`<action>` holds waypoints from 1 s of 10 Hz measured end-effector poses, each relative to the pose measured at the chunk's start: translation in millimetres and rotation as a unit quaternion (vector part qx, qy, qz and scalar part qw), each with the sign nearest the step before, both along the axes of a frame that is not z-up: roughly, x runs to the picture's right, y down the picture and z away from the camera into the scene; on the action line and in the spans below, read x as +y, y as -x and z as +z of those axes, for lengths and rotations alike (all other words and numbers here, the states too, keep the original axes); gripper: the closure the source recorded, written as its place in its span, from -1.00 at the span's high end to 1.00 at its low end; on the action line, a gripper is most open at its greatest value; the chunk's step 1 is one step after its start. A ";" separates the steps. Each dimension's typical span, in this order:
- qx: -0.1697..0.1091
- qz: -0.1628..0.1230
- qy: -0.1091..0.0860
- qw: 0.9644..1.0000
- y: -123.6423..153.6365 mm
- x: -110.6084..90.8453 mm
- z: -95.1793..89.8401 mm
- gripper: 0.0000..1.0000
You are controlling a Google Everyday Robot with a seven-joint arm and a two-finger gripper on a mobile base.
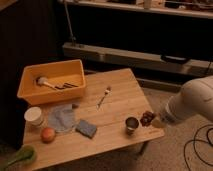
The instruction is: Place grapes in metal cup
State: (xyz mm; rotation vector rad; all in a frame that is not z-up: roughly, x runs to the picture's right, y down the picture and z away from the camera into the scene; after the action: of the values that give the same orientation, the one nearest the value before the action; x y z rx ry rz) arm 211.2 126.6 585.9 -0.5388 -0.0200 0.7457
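No text, label, brand, number or sign can be read on anything here. The metal cup (pixel 131 125) on the bench (pixel 120 97) shows only plain steel. The yellow bin (pixel 30 98), far to the cup's upper left, and the white paper cup (pixel 34 116), far to its left, show plain sides. The tool (pixel 156 121) is to the right of the metal cup, just past the grapes (pixel 147 118) at the bench's edge. Its white arm (pixel 192 102) carries no marking that can be made out.
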 end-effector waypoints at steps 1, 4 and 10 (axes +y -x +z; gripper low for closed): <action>-0.002 -0.002 0.001 1.000 2.5 -1.2 0.8 -1.00; -0.009 -0.003 -0.001 1.000 8.9 -2.9 7.2 -1.00; -0.024 -0.006 -0.009 1.000 28.7 -9.2 19.5 -1.00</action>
State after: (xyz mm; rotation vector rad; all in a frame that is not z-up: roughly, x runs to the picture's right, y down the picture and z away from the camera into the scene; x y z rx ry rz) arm 182.5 117.4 605.4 -0.5399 -0.0685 0.7201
